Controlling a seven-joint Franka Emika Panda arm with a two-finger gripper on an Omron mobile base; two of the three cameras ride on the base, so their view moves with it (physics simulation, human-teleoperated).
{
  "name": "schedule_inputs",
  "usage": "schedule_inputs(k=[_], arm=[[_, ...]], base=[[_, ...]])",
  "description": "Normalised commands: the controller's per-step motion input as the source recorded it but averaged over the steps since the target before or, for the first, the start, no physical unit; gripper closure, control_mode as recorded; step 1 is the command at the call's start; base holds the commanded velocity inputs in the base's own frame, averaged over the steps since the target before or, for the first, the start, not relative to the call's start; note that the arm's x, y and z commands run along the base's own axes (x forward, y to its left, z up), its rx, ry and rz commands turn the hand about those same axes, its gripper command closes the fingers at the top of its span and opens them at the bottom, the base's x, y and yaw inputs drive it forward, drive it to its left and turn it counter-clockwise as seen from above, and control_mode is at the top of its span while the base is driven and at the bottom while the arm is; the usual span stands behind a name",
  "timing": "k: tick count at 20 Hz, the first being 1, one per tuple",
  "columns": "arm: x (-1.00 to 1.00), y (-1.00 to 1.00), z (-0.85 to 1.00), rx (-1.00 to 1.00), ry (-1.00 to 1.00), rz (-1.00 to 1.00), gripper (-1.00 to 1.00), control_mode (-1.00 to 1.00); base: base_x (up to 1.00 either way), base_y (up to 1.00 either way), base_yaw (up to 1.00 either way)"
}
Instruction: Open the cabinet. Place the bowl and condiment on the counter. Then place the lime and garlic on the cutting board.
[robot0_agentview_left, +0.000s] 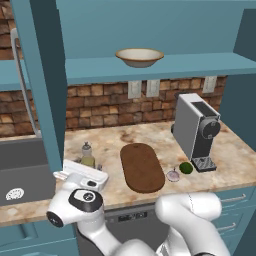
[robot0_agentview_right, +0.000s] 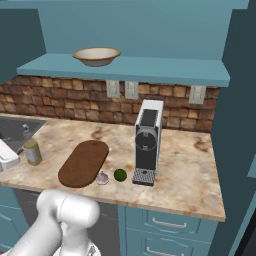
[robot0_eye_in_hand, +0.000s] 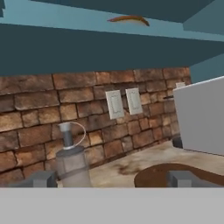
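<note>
hand (robot0_eye_in_hand: 111, 178) released beside condiment (robot0_agentview_left: 87, 155) near counter (robot0_agentview_left: 235, 160) front edge, bowl (robot0_agentview_left: 139, 57) at open cabinet (robot0_agentview_left: 160, 67) shelf lip

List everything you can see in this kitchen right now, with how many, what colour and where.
cabinet: one, teal, open, above the counter
bowl: one, cream with brown rim, on cabinet shelf
condiment: one, yellowish-olive, grey cap, on counter left of the board
cutting board: one, dark brown, mid-counter
garlic: one, pale pinkish, between board and lime
lime: one, dark green, beside coffee machine
coffee machine: one, grey and black, right on counter
counter: one, beige marbled
sink: one, grey, far left
gripper: one, dark tips, open, at the condiment
</note>
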Motion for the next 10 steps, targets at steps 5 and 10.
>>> schedule_inputs(k=[5, 10], arm=[[-0.31, -0.08, 0.51, 0.0, 0.0, 0.0, -1.0, -1.0], [-0.29, -0.13, 0.42, 0.0, 0.02, 0.0, -1.0, -1.0]], base=[[0.0, 0.0, 0.0], [0.0, 0.0, 0.0]])
